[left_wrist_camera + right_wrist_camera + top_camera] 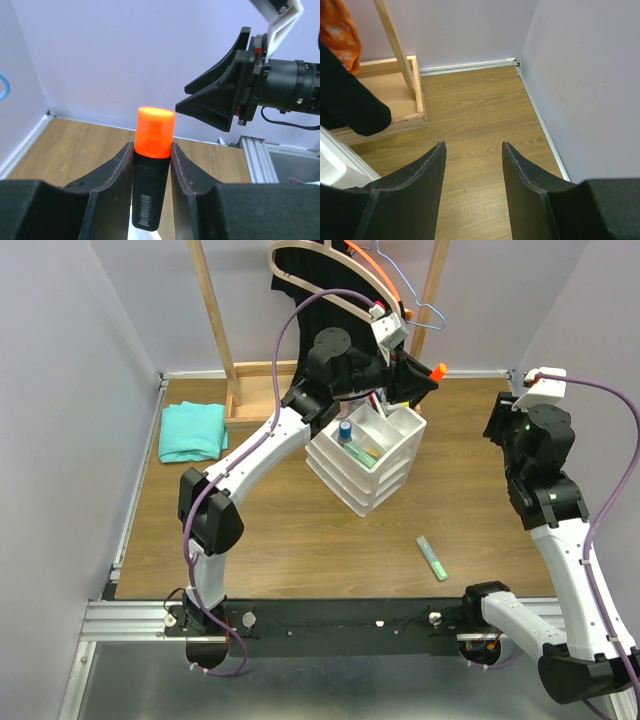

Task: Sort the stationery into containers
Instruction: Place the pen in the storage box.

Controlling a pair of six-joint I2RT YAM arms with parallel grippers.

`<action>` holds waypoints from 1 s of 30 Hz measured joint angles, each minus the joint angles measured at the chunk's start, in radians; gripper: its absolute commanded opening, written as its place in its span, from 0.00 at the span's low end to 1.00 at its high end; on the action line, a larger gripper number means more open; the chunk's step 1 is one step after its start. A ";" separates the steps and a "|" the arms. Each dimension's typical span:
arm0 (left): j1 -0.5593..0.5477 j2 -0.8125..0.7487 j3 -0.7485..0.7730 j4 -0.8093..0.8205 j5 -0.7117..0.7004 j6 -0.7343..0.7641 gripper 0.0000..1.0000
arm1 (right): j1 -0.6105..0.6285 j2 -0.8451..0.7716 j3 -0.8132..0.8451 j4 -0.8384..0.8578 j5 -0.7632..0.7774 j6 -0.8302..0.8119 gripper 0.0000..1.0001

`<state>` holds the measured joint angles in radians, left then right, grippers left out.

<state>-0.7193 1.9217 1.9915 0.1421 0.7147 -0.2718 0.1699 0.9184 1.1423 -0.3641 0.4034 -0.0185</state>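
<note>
Currently the chunky orange-capped, dark-bodied highlighter (152,170) is pinched between the jaws of the left gripper (151,146). It is held aloft over the far right corner of the white plastic three-drawer organiser (365,485).

Judgement: the step in hand is delivery to the organiser's divided top tray, where a small blue-capped tube (345,430) lies in one compartment.

The next move calls for centring over a free compartment, lowering, then releasing.

A pale green highlighter (432,558) lies unsorted, near-right of the organiser and well apart from it. The right gripper (472,147), to the right of the organiser, is spread and empty.
</note>
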 measured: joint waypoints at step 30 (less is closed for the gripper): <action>0.090 0.092 -0.192 0.253 0.122 -0.204 0.43 | -0.080 0.085 0.000 -0.002 -0.032 0.003 0.55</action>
<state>-0.6289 2.0136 1.8000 0.3954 0.8371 -0.4759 0.0902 1.0031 1.1423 -0.3656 0.3717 -0.0151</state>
